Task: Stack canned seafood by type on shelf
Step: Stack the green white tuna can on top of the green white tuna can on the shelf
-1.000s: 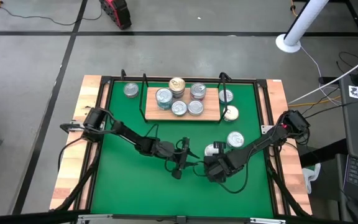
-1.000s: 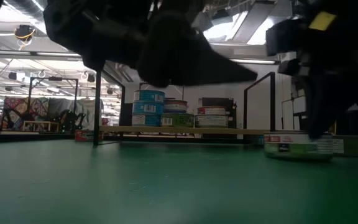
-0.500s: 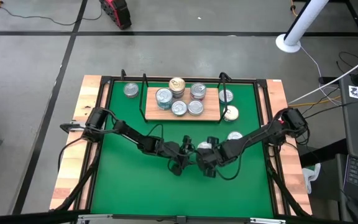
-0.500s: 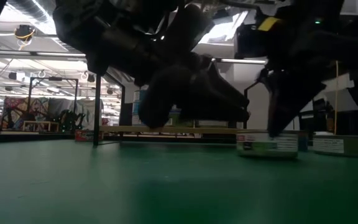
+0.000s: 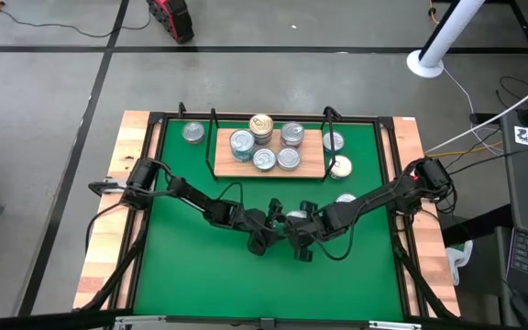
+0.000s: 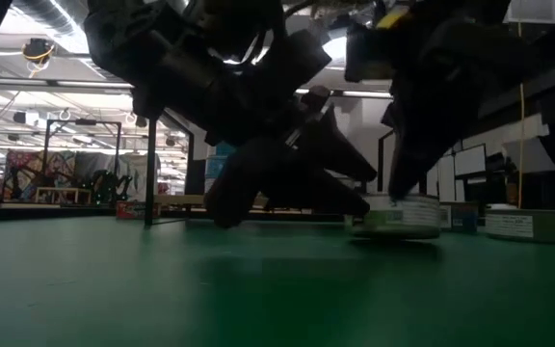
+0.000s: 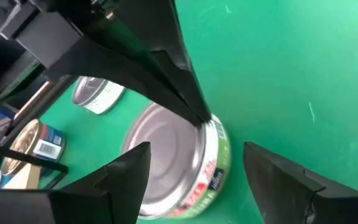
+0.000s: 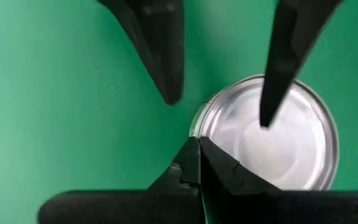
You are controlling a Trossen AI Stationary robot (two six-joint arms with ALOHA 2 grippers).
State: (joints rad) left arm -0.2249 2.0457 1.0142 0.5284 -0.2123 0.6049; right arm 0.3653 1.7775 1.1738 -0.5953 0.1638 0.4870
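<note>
The left pincer (image 7: 191, 165) stands apart around a silver-lidded tin (image 7: 176, 165). The right pincer (image 8: 191, 163), pressed together, touches that tin's rim.

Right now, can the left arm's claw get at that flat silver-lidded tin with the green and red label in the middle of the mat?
Probably yes. The left claw stands open, low over the mat, with the flat silver-lidded tin between its fingers. The right claw, shut, presses against the tin's edge and may crowd the grip.
</note>
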